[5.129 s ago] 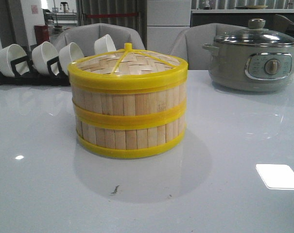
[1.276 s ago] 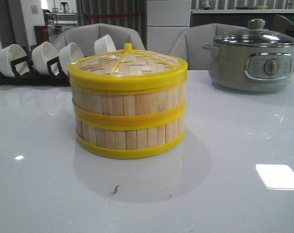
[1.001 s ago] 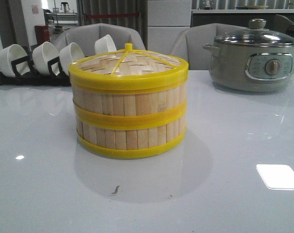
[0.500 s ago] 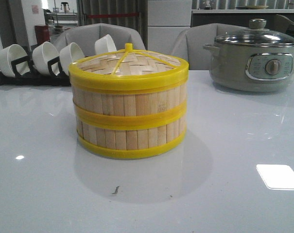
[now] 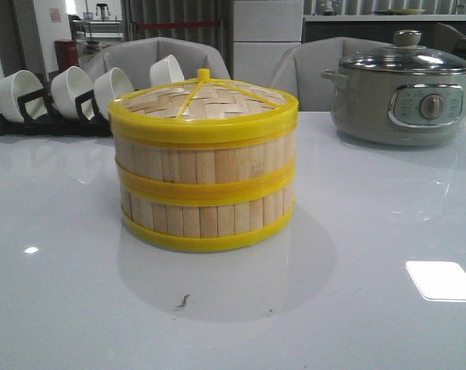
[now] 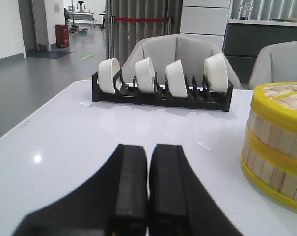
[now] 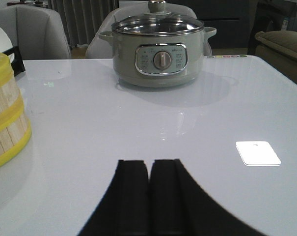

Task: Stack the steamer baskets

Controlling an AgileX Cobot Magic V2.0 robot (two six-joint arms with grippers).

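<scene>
Two steamer baskets [image 5: 203,166] stand stacked one on the other at the middle of the white table, with a woven bamboo lid [image 5: 203,99] on top. The same stack shows in part in the left wrist view [image 6: 278,142] and in the right wrist view [image 7: 6,115]. My left gripper [image 6: 148,147] is shut and empty, low over the table, apart from the stack. My right gripper [image 7: 149,163] is also shut with nothing in it, on the stack's other side. Neither gripper appears in the front view.
A grey electric pot with a glass lid [image 5: 403,89] stands at the back right. A black rack with several white bowls [image 5: 55,96] sits at the back left. Grey chairs [image 5: 155,58] stand behind the table. A bright light patch [image 5: 440,280] lies on the tabletop.
</scene>
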